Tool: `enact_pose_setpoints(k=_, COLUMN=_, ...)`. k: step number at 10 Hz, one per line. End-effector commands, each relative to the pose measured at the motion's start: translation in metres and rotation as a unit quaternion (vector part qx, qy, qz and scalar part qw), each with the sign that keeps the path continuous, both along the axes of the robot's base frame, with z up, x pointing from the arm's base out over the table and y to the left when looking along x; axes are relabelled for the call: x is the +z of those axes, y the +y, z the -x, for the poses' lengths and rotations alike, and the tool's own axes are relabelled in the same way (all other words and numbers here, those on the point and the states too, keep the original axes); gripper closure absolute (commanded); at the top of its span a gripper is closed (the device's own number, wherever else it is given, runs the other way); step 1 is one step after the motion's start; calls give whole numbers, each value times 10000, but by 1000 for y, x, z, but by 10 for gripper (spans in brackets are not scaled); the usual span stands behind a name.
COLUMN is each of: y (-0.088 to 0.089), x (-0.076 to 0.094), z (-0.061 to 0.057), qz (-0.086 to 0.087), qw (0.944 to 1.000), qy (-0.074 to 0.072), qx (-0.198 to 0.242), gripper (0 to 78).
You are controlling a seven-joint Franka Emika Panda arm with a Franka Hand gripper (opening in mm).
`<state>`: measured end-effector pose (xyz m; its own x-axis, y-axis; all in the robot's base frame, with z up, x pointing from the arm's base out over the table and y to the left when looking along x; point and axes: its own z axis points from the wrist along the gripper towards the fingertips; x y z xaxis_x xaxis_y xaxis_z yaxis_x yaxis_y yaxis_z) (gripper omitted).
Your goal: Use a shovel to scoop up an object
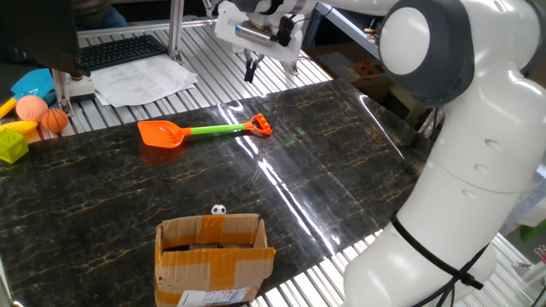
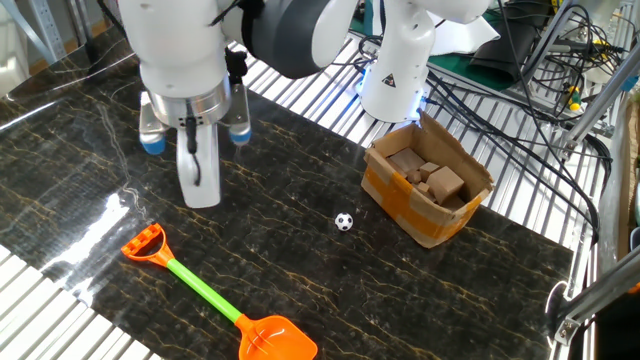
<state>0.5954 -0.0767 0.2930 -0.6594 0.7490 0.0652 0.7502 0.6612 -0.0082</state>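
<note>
No readable writing is seen. The shovel (image 2: 213,303) lies flat on the dark marbled surface (image 2: 300,250), the object (image 2: 344,221) near a cardboard box (image 2: 428,180). The claw (image 2: 199,195) hangs empty above; it is shut.

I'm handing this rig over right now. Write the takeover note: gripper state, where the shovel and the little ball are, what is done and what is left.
Gripper: above the table, holding nothing; its fingers are shut.
Shovel: flat on the table, untouched, its orange D-handle end nearest the gripper, its scoop blade away from it.
Soccer-style ball: on the table, apart from the shovel, just beside the cardboard box of wooden blocks.
Done: nothing yet; no grasp made.
Left: bring the gripper to the shovel's handle, grasp it, carry the blade to the ball and scoop it up.
</note>
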Motion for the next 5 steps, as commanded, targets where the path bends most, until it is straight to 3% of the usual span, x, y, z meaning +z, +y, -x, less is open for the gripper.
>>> enact_pose_setpoints(k=1, y=-16, x=-11, z=-11, qz=-69, qw=9977, qy=-51, qx=-675, gripper=776)
enact_pose_setpoints(k=2, y=-23, x=-22, z=-18, qz=-21, qw=9939, qy=-118, qx=-1095, gripper=776)
enact_pose_setpoints(k=4, y=-26, x=-28, z=-21, qz=-75, qw=9906, qy=-140, qx=-1358, gripper=776)
enact_pose_setpoints(k=5, y=-25, x=-39, z=-27, qz=-73, qw=9854, qy=-304, qx=-1671, gripper=776)
